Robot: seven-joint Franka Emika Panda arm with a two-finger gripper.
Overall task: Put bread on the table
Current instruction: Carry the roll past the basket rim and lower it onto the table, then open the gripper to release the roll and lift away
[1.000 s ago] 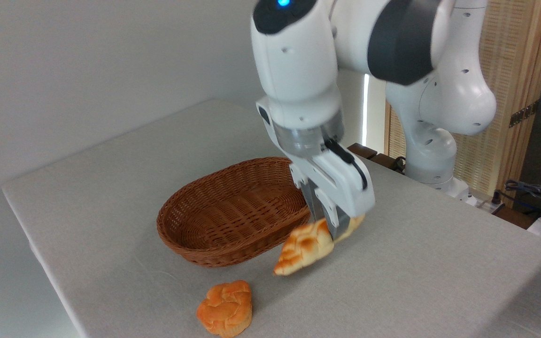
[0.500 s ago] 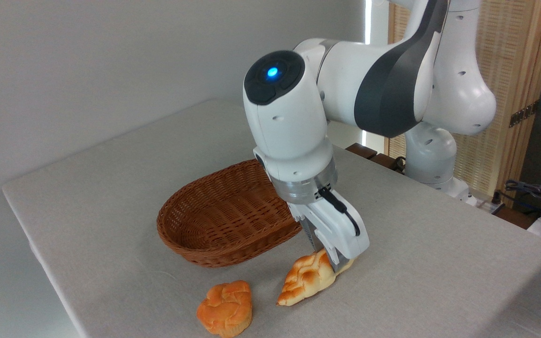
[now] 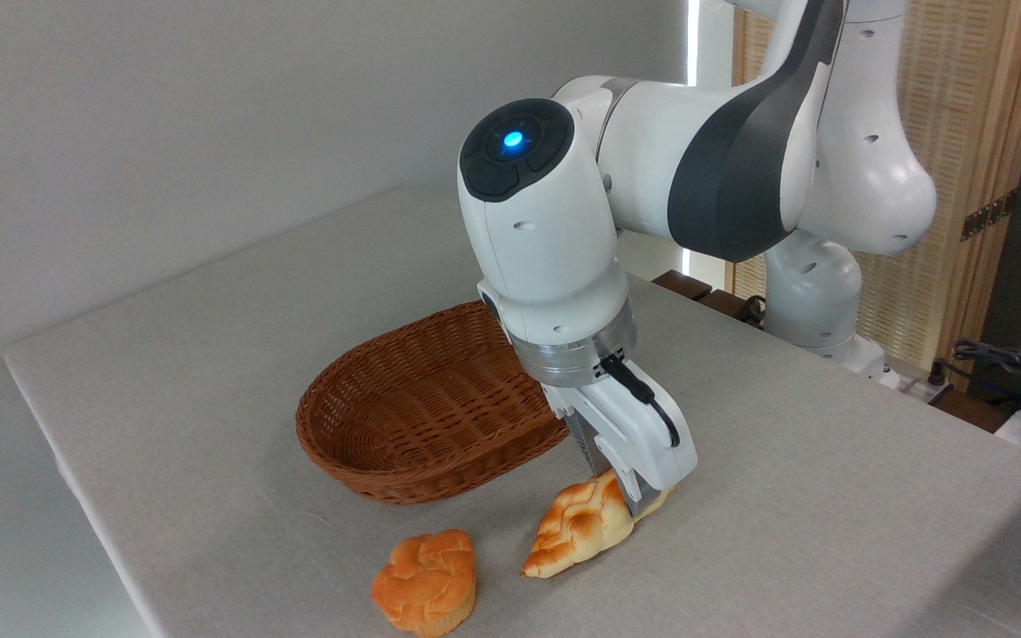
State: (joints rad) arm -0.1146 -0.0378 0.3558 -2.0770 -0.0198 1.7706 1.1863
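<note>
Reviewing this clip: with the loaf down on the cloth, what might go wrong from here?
The tool is opening around the bread, whose tip touches the table; lifting before opening fully would likely drag it up again. On release the bread may roll toward the bun close beside it, or the arm could clip the basket when retreating.

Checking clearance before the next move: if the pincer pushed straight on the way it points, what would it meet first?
The pincer points down, opening around the bread, so it would press the loaf into the table. Nothing else seems in line.
</note>
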